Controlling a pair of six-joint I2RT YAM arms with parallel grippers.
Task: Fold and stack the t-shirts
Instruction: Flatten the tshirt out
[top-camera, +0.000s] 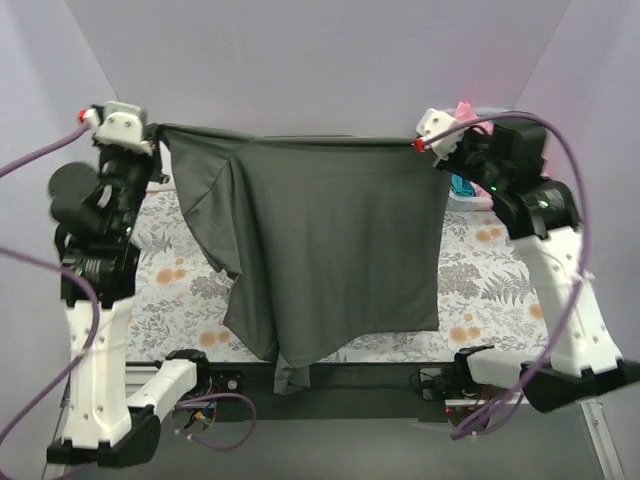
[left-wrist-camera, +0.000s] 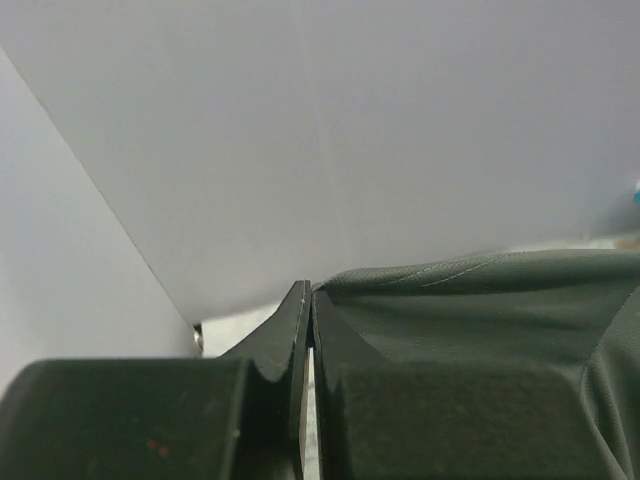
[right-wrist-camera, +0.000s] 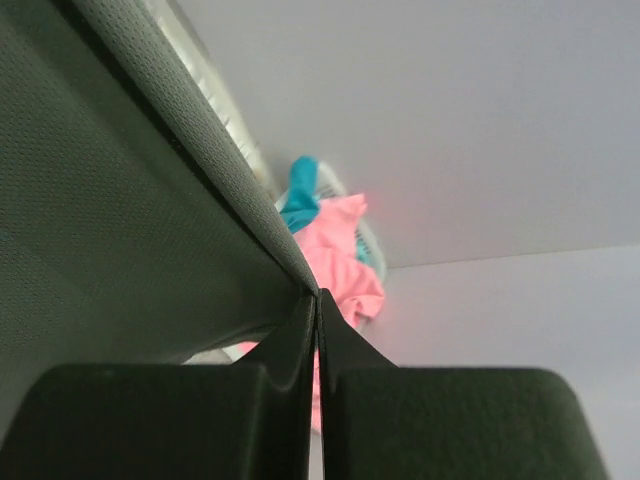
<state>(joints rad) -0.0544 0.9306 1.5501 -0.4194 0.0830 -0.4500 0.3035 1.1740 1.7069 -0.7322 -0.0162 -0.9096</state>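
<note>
Top view: the dark charcoal grey soft-cloth t-shirt (top-camera: 340, 250) hangs spread between the two arms, raised above the floral-clothed counter (top-camera: 490, 270). Its top edge runs nearly straight and taut from one hand to the other.

Left hand (top-camera: 158, 132): it pinches the top left corner of the grey shirt. In the left wrist view the two black fingers (left-wrist-camera: 345, 350) stand pressed together with only a hairline slit between them, and the grey fabric comes out on the right side of the tips.

Right hand (top-camera: 421, 144): it pinches the top right corner. In the right wrist view the jaws are likewise closed to a thin line, with the shirt's edge caught at the tips and the fabric stretching away to the upper left.

Shirt: the body drapes downward in loose vertical folds. The left sleeve is folded in along the side, and the lower hem hangs unevenly, lowest near the middle at the counter's near edge. Whether the hem touches the counter cannot be told.

Behind the right hand, a crumpled pink cloth t-shirt (right-wrist-camera: 340, 255) and a teal cloth t-shirt (right-wrist-camera: 298, 198) lie bunched together at the far right of the counter.
</note>
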